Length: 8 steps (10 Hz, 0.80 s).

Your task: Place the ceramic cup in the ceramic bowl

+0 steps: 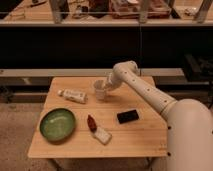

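The white ceramic cup [100, 90] stands at the back middle of the wooden table [145, 135]. My gripper [108, 88] reaches down from the right and is closing on the cup's right rim. The cup looks slightly tilted and is at or just above the tabletop. The green ceramic bowl [57, 124] sits empty at the front left of the table, well apart from the cup and gripper.
A white labelled tube [73, 95] lies left of the cup. A red and white item [98, 130] lies in the front middle, right of the bowl. A black flat object [128, 116] lies to the right. A dark shelf unit stands behind the table.
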Each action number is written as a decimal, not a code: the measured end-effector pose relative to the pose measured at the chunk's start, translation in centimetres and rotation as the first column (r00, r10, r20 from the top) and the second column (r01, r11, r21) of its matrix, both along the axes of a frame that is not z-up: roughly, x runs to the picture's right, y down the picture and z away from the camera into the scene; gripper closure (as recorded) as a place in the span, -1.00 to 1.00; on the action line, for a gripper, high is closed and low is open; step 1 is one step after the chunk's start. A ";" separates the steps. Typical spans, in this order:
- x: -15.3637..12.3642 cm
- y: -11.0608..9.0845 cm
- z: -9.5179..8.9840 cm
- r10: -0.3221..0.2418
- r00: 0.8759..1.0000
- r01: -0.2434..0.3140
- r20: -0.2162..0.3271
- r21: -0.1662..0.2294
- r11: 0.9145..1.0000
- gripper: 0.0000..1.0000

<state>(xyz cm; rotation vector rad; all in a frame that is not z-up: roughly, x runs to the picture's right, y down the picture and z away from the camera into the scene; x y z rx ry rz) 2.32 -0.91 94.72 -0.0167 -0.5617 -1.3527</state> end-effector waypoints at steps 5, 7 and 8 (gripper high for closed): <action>-2.3 -1.3 -2.3 0.014 0.999 -0.015 0.029 0.032 0.999 0.66; -1.7 -1.9 -3.0 0.003 0.999 -0.005 0.041 0.039 0.999 0.66; -2.5 -1.7 -3.6 -0.009 0.999 0.007 0.046 0.054 0.999 0.66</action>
